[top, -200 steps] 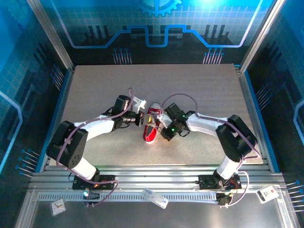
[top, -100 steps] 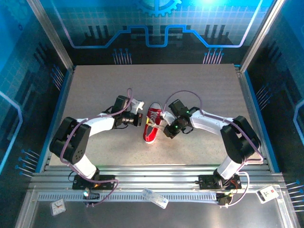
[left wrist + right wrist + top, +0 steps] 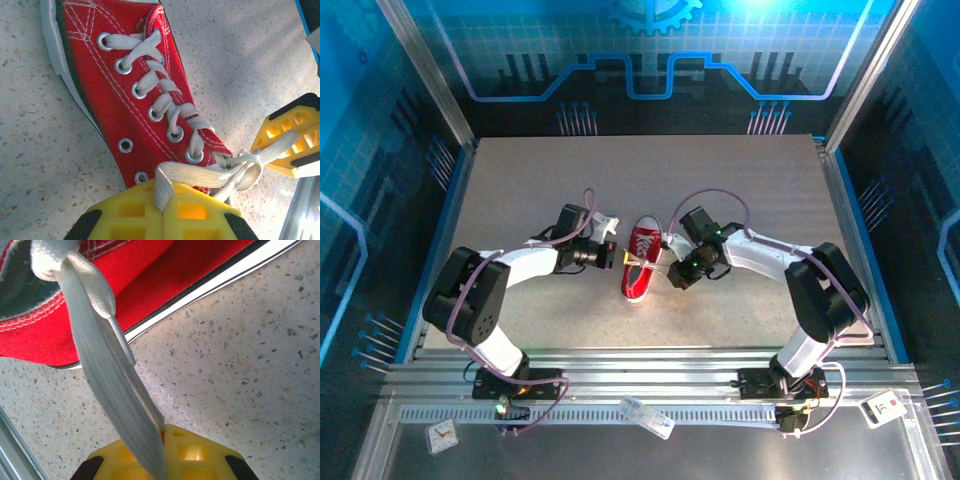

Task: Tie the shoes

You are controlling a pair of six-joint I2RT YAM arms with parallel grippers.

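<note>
The shoe (image 3: 640, 262) is small and light, so a hard tug on one strand will likely drag or tip it across the surface (image 3: 520, 180) rather than tighten anything. Pulls from the two sides should balance. Its canvas looks soft and yielding. The rubber sole (image 3: 215, 287) is stiffer and probably grips the speckled top a little.

The laces (image 3: 200, 175) are flat, limp woven tape that folds, twists and can slide out of a weak pinch. The best hold is a firm pinch across the flat width, a little clear of the eyelets (image 3: 175, 134).

The left tool (image 3: 164, 202) is clamped on one loop coming off the top eyelets. The right tool (image 3: 162, 440) is clamped on the other loop, which runs taut up to the shoe's collar.

The shoe lies mid-surface, between the two tools. It is red with white stitching, metal eyelets, a white sole and white criss-crossed laces. The strands are knotted just past the top eyelets, and a bow is formed.
</note>
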